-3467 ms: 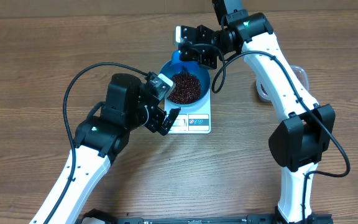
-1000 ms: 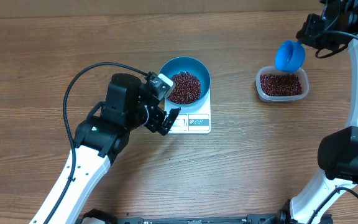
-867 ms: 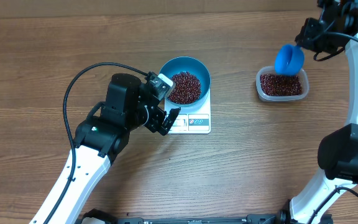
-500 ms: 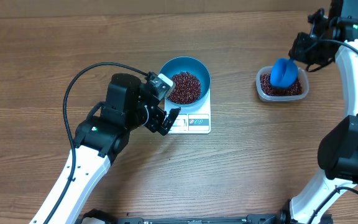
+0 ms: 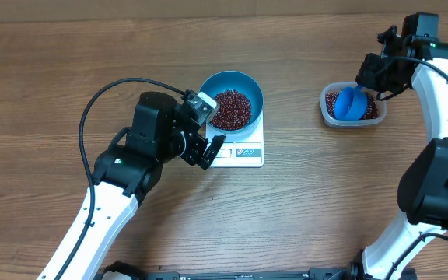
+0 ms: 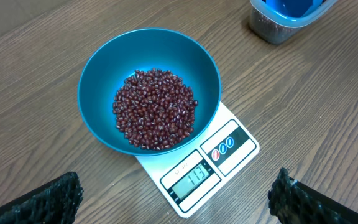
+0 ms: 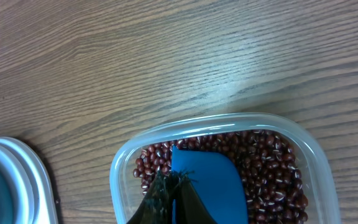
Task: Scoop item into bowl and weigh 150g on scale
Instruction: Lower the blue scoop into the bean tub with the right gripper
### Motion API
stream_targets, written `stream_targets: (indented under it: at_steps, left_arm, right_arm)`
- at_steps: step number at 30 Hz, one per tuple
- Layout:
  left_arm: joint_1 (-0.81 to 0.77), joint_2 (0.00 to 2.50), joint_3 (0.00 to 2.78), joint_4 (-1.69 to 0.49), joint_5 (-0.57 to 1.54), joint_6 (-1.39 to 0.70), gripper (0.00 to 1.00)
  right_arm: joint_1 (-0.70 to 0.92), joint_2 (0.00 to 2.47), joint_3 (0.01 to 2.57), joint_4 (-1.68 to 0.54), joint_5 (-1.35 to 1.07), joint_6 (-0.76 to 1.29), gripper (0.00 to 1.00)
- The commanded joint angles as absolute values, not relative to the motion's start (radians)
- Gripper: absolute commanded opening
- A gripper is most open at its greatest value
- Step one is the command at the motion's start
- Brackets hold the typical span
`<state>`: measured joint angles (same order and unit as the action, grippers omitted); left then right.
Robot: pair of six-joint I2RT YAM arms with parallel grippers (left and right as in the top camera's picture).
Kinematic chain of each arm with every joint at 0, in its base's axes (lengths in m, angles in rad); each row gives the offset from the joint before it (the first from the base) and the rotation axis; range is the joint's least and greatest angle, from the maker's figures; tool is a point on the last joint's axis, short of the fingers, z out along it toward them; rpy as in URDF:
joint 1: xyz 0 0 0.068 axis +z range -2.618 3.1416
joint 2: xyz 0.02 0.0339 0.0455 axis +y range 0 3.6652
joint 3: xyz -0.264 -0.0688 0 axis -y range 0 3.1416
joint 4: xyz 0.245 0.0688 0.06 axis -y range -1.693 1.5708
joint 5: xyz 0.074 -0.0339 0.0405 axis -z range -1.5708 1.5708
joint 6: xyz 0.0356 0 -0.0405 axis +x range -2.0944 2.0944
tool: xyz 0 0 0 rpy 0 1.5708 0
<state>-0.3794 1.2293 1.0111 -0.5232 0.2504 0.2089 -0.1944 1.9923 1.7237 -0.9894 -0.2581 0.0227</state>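
The right hand (image 5: 369, 75) is clenched on the handle of a blue scoop (image 5: 350, 103), its dark fingers (image 7: 165, 198) pressed together at the scoop's near edge in the right wrist view. The scoop's mouth is down inside a clear tub (image 5: 326, 110), resting in the dark red-brown beans (image 7: 271, 167) that fill it, with the blade lying toward the tub's left half and beans showing along its far and right sides. The tub stands on the wooden tabletop (image 5: 53, 78) at the right, well apart from the scale (image 5: 244, 154). The left hand (image 5: 208, 152) is released, its jaws spread wide and holding nothing; in the left wrist view its two fingertips (image 6: 50, 199) show at the lower corners with the scale between and beyond them. It hangs just beside the scale's near left edge, apart from it. The white scale lies flat near the middle of the tabletop, and the teal bowl (image 5: 244, 82) sits on its far part, overhanging the platform. A second heap of beans lies in the bottom of the bowl, well below the rim. The scale's display (image 6: 194, 177), on the edge facing the left hand, reads 113.
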Motion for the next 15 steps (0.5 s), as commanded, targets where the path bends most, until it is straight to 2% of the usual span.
stream_targets:
  at_steps: [1,15]
  left_arm:
    - [-0.380,1.232,1.035,-0.518,0.252,0.202,0.99]
    - [-0.380,1.232,1.035,-0.518,0.252,0.202,0.99]
  right_arm:
    - [-0.189,1.966,1.714,-1.001,-0.255,0.017,0.04]
    - [-0.189,1.966,1.714,-1.060,-0.254,0.017,0.06]
